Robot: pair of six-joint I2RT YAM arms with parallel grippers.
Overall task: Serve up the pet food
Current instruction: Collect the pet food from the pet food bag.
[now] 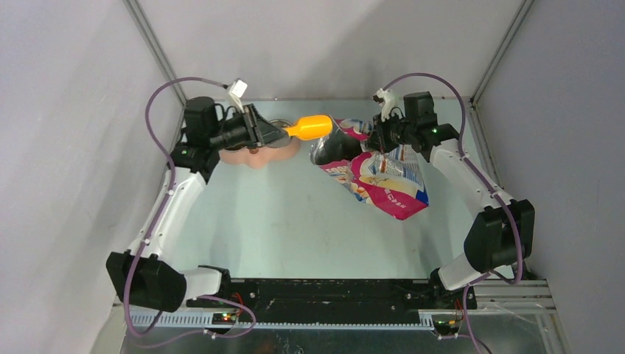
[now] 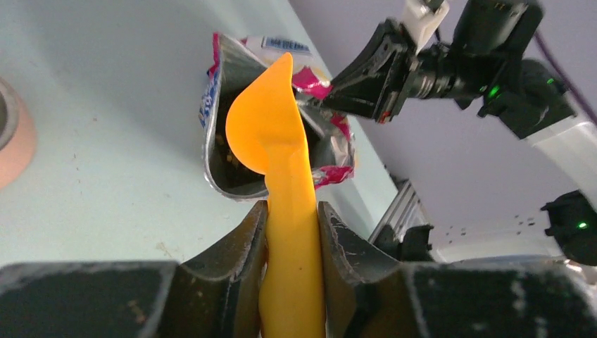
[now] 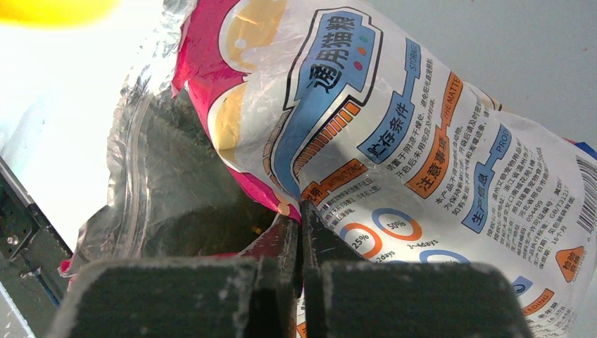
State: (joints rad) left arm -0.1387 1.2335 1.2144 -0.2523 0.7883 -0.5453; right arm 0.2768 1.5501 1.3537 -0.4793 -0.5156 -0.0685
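Pet food bag (image 1: 379,177) held up over table (image 1: 280,221) near far edge, right of centre, foil mouth facing left.
Right gripper (image 3: 301,225) pinched together on bag's mouth edge, holding mouth agape.
Few brown kibble pieces (image 2: 227,151) visible inside opening.
Left gripper (image 2: 290,211) clamped on handle of orange scoop (image 2: 271,134), fingers (image 2: 239,246) pressed to both sides.
Scoop bowl right at bag mouth; whether inside, cannot tell.
Pink feeder (image 1: 254,155) near far edge, left of centre, under left gripper.
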